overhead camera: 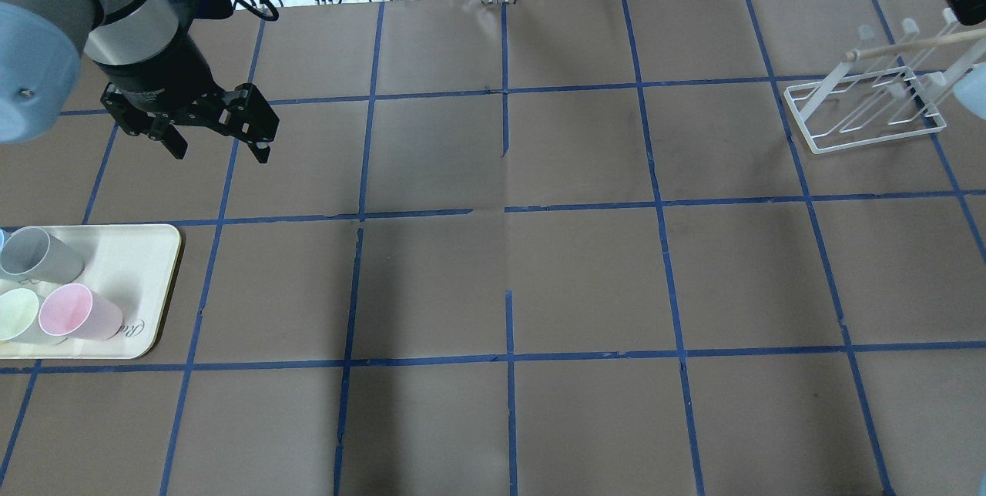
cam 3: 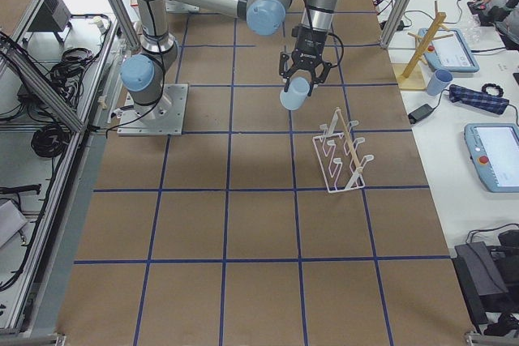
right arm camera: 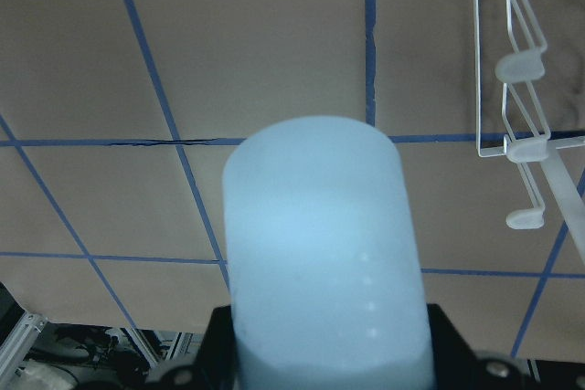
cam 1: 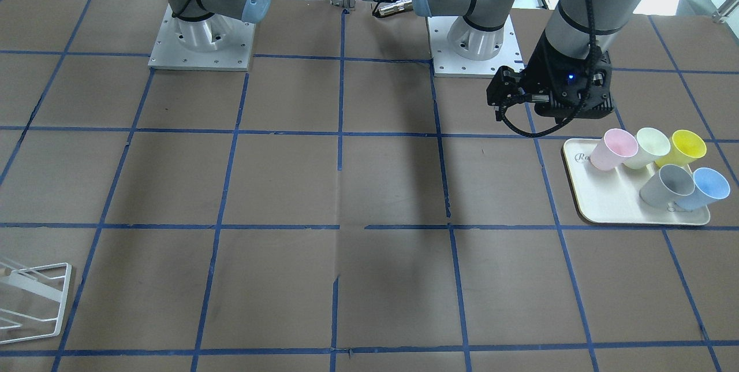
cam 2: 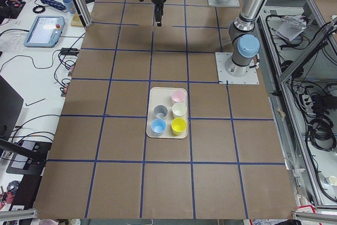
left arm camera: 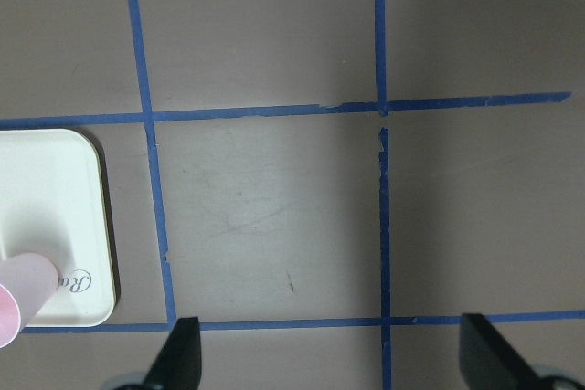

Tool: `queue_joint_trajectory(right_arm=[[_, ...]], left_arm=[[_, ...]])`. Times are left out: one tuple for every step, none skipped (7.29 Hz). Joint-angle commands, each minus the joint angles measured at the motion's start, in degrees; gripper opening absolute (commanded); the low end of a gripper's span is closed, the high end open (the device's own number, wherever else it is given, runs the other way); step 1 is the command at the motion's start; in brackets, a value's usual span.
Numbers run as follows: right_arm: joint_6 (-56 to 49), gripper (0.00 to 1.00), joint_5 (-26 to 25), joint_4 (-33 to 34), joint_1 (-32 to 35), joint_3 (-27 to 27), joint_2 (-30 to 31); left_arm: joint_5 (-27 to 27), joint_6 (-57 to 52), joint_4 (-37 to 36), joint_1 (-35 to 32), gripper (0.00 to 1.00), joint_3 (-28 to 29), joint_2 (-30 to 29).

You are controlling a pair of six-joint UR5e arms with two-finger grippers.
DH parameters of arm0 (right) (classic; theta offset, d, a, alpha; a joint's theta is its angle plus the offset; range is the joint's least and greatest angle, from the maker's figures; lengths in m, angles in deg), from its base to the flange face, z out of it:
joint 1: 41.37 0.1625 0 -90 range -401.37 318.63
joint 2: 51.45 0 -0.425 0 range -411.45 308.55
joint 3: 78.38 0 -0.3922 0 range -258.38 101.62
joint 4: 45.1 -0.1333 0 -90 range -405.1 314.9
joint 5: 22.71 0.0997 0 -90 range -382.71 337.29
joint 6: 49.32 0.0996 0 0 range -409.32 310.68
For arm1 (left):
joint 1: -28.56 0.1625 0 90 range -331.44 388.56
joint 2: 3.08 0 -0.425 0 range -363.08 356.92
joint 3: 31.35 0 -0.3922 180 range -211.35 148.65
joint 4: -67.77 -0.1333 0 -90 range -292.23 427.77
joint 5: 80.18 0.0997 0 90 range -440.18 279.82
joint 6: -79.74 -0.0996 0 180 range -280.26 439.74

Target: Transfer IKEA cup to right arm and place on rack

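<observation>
My right gripper [cam 3: 301,79] is shut on the pale powder-blue IKEA cup [cam 3: 294,96] and holds it above the table. The cup fills the right wrist view [right arm camera: 320,253]. The white wire rack [cam 3: 340,155] with its wooden-tipped peg stands on the table a little beyond and beside the cup, apart from it. The rack also shows in the overhead view [overhead camera: 863,111] and at the right wrist view's right edge [right arm camera: 521,89]. My left gripper [overhead camera: 220,153] is open and empty, hovering beyond the tray [overhead camera: 139,265].
The cream tray [cam 1: 612,204] carries a pink cup [cam 1: 618,149], a cream cup [cam 1: 649,147], a yellow cup [cam 1: 687,147], a grey cup [cam 1: 670,184] and a sky-blue cup [cam 1: 707,187]. Blue tape lines grid the brown table.
</observation>
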Motion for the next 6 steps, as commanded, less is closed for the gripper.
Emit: queue_joint_trajectory(right_arm=[[9.3,0.21,-5.8,7.3,3.7,-3.2,-3.0],[11.8,0.22,-7.8,10.7,6.1,-5.9,-3.1],[13.8,0.22,-10.0,15.5,7.0,-8.9,-3.8],[13.3,0.22,-10.2,21.9,7.0,-11.6,-6.2],[12.9,0.22,-10.3,23.1,7.0,-12.0,-6.4],[12.7,0.22,-10.2,23.8,7.0,-12.4,-6.7]], left_arm=[[0.4,-0.4,0.1,-0.7,1.00,-0.2,-0.1],[0.4,-0.5,0.0,-0.6,1.00,-0.4,-0.3],[-1.1,-0.5,0.0,-0.5,1.00,0.1,-0.5],[-3.7,-0.4,0.1,-0.5,1.00,0.2,-0.2],[-3.6,-0.4,0.8,-0.6,1.00,-0.3,0.7],[-3.6,-0.4,0.8,-0.6,1.00,-0.3,1.0]])
